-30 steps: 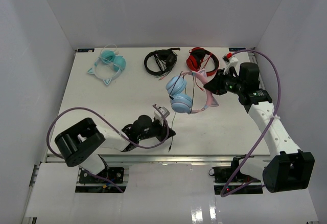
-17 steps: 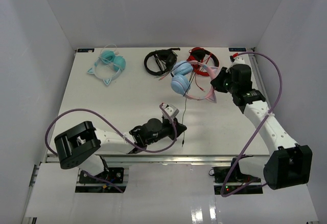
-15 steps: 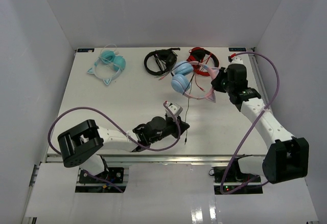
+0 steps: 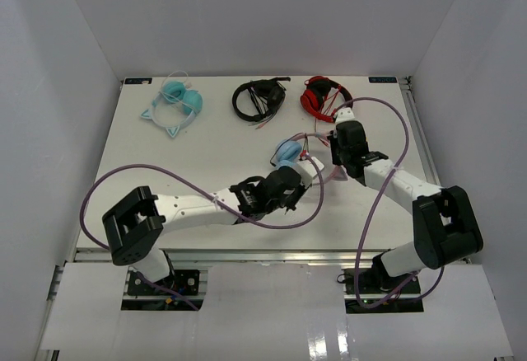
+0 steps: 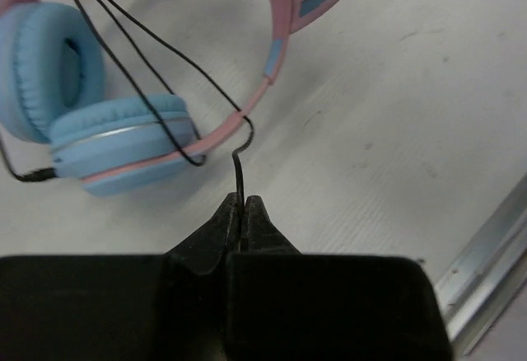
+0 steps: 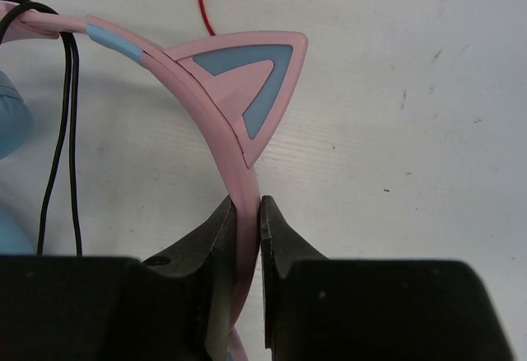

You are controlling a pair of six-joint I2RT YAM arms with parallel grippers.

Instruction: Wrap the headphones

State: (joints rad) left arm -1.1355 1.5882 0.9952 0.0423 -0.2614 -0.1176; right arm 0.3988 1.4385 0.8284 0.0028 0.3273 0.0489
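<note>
At mid-worktop (image 4: 165,171), the headphones (image 4: 290,152) now sit between my arms. My right fingers (image 6: 226,222) pinch the pink headband (image 6: 198,89). My left fingers (image 5: 232,215) have followed, clamped on the cable (image 5: 238,167), so another loop looks ready.

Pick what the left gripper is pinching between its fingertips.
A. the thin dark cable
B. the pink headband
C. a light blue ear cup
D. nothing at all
A: in the left wrist view the left gripper has its jaws shut on the cable, which rises straight out of the tips. The headband is clamped by the right gripper instead.
</note>
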